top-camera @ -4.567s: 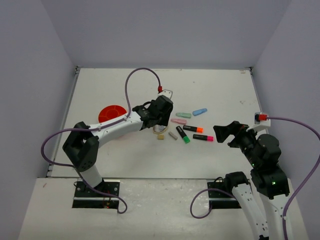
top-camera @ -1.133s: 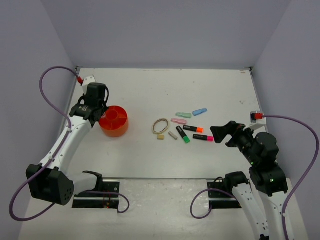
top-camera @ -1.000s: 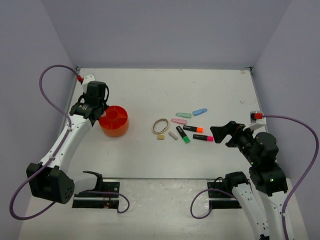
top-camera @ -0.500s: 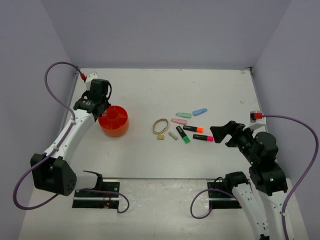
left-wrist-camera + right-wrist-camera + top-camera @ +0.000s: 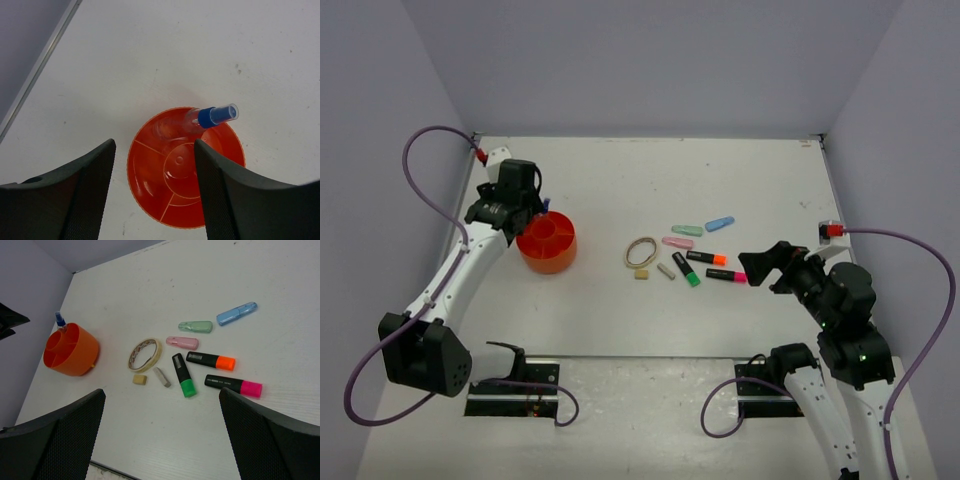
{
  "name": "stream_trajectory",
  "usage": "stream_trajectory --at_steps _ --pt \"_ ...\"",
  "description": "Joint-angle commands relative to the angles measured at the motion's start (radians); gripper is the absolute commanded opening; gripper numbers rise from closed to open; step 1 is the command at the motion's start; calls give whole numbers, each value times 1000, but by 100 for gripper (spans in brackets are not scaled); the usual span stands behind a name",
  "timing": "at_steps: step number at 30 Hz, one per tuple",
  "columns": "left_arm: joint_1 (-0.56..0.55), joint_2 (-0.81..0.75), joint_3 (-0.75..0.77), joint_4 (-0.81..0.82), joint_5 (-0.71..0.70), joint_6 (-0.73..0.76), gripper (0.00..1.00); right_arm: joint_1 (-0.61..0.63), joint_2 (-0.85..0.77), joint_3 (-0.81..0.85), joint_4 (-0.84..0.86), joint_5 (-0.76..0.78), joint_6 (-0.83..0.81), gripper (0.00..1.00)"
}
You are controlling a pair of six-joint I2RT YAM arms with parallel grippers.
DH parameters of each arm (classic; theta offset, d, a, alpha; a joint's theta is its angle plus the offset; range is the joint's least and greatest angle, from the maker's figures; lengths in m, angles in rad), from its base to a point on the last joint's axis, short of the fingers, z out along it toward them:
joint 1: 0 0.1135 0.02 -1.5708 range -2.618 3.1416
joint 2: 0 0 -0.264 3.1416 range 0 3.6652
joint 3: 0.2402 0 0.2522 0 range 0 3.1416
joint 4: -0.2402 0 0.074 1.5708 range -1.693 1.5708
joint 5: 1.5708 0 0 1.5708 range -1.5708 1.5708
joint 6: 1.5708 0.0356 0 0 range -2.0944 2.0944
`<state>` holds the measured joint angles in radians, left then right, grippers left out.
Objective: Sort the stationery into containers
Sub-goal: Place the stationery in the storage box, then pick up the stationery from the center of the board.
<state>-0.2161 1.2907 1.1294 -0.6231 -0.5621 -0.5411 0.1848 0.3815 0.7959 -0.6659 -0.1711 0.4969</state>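
One piece is sorted: the blue-capped bottle [image 5: 215,116] leans in a compartment of the orange tub [image 5: 182,212] right beneath the left gripper [image 5: 154,150]. Its cap pokes over the rim, since the wall is too low to hold it upright. That gripper's fingers are spread wide and empty, straddling the tub from above, so the bottle looks delivered.

The right gripper [image 5: 756,270] hovers, also spread and empty. The pink highlighter [image 5: 233,385] lies just ahead of it, probably the easiest pick. Beyond are the orange highlighter [image 5: 211,360], green highlighter [image 5: 183,375], three pastel bars [image 5: 195,327], band ring [image 5: 145,354] and tan cube [image 5: 140,379], with the tub well off to its left
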Motion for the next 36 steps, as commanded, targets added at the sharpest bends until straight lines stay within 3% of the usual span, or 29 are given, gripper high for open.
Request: stream_trajectory --at_steps 1,17,21,28,33,36 --pt "6 -51 -5 13 -23 -33 72 5 18 -4 32 -20 -14 99" --pt "4 -235 15 4 116 23 83 4 40 -1 38 -50 -6 99" --pt "6 -320 26 -16 212 79 100 4 42 -11 46 -52 -1 99" --pt "6 -479 1 -95 223 165 100 4 141 -67 123 -137 46 99" --pt "6 -584 -124 -49 232 202 100 18 265 -107 218 -269 76 99" --pt "6 -643 -218 -15 243 188 100 57 341 -111 261 -272 91 99"
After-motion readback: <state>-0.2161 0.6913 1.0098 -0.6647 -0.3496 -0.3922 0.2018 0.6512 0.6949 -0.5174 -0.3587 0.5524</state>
